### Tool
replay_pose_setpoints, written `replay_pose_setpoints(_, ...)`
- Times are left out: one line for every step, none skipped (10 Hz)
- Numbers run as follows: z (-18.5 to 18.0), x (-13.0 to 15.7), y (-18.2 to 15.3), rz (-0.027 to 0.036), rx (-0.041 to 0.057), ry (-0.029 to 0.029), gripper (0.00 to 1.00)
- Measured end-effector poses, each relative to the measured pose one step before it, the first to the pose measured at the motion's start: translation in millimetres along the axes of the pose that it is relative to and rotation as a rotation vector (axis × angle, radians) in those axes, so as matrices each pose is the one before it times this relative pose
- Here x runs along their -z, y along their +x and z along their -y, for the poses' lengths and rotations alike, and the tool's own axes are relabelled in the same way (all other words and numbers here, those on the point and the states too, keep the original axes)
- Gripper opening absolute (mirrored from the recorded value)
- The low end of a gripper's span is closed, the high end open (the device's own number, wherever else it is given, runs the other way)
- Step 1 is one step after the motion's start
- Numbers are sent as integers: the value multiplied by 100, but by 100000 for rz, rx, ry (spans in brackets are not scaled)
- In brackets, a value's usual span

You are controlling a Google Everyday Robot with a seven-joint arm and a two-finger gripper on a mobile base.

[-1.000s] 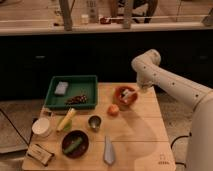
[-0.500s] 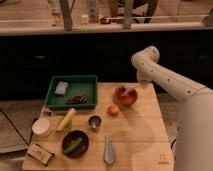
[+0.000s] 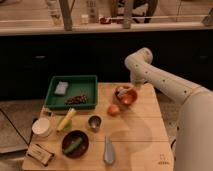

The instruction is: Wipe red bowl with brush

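The robot arm (image 3: 165,82) is reaching in from the right side of the view and is bending down at its elbow toward the far right part of the wooden worktop (image 3: 137,131). The claw (image 3: 129,88) is hanging directly over the far rim of the red bowl (image 3: 128,99); it appears to be gripping something. The red bowl is sitting upright on the worktop near its back edge, to the right of the green tray (image 3: 89,82). A pale shape, apparently the brush (image 3: 121,91), is reaching into the red bowl on its left side, just below the claw, which appears to be holding it. The green tray is holding a pale grey-blue pad (image 3: 61,88) in its rear left corner and a scatter of dark brown pieces (image 3: 77,99) along its front wall. A round orange fruit (image 3: 113,109) is resting just in front of the red bowl, to its left. A small metal cup (image 3: 94,122) is standing near the worktop centre, with a yellow-green vegetable (image 3: 66,119) lying to its left. A white cup (image 3: 41,127) is sitting at the left edge. A dark bowl (image 3: 75,143) containing a green vegetable is sitting near the front, and a grey-blue elongated tool (image 3: 108,150) is lying to its right.
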Motion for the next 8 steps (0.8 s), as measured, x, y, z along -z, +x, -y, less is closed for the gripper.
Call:
replay_pose_setpoints(-701, 106, 149, 682, 247, -630, 0)
replay_pose_setpoints(-949, 204, 689, 503, 343, -566, 0)
replay_pose_setpoints(-1337, 288, 1352, 90, 437, -608, 0)
replay_pose_setpoints(-886, 182, 1174, -760, -197, -305, 0)
replay_pose_setpoints(-757, 209, 994, -1460, -316, -344, 0)
replay_pose_setpoints(-46, 232, 213, -1138, -713, 263, 0)
replay_pose_setpoints(333, 173, 385, -1019, -1185, 258, 0)
replay_pose_setpoints(655, 78, 466, -945, -1463, 432, 0)
